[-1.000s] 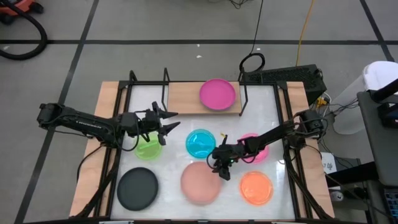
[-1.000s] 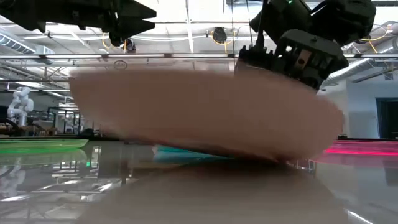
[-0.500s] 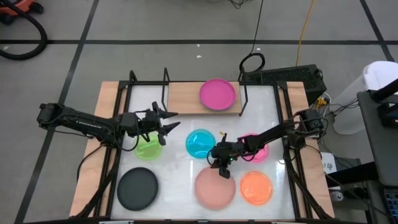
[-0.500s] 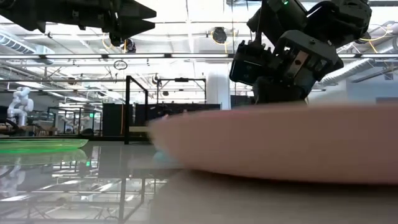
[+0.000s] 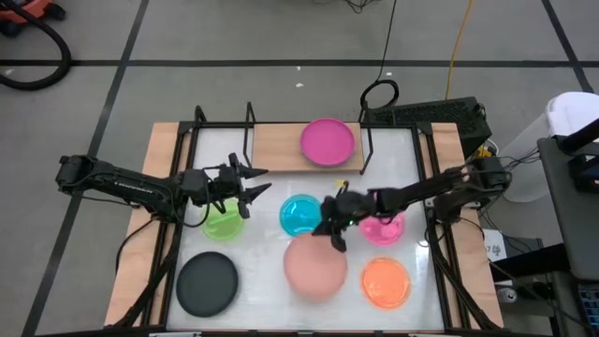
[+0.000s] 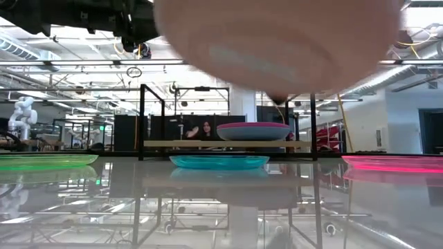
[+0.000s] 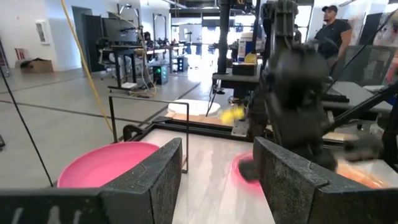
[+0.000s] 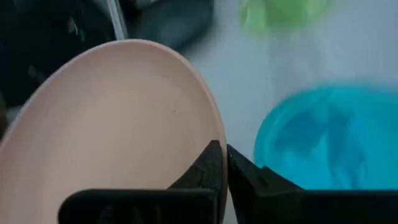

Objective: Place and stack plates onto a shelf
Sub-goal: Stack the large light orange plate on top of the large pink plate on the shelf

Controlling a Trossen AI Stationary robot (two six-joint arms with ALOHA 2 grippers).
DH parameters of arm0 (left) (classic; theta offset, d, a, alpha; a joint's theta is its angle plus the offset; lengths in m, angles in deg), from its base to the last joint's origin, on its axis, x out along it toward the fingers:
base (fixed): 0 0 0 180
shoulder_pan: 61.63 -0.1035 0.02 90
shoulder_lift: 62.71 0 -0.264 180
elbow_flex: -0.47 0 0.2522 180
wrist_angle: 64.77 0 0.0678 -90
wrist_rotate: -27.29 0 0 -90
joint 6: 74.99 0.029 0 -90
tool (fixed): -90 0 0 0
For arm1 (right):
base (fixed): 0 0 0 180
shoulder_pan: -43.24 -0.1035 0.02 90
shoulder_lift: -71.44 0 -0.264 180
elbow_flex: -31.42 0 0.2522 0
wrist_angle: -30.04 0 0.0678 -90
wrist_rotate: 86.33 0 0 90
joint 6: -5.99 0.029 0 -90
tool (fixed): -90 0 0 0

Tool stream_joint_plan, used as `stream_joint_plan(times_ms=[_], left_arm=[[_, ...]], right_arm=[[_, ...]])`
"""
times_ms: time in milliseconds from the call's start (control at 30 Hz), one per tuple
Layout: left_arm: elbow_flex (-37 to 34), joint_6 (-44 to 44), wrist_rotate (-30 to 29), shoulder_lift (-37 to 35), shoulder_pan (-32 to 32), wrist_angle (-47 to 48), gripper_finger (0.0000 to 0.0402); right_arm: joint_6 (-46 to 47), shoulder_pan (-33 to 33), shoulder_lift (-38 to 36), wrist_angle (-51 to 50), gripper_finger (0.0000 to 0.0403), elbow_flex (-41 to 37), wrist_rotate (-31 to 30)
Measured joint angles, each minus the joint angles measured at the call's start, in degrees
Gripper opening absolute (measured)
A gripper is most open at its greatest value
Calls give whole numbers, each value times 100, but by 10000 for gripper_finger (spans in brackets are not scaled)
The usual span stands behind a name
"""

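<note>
You are lifting the salmon plate [image 5: 315,271] pinched by its rim in the closed right gripper [image 5: 334,231]; keep it level while crossing to the shelf [image 5: 281,143].

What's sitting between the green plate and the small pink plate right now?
In the high view, the cyan plate lies between the green plate and the pink plate. The right end effector, holding the salmon plate, also crosses that stretch.
</note>
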Motion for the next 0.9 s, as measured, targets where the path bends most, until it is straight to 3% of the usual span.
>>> stream_joint_plan(times_ms=[267, 400, 667, 900], left_arm=[[0, -94, -52, 0, 0, -120, 202], [0, -107, -51, 0, 0, -125, 202], [0, -105, -52, 0, 0, -152, 202], [0, -102, -52, 0, 0, -150, 202]], right_arm=[[-891, 1221, -1601, -311, 1, 2, -1333], [-1180, 2116, -2003, -382, 1, 2, -1821], [-1247, 3733, -1868, -307, 0, 94, -1937], [-1234, 4257, -1263, -328, 0, 90, -1923]])
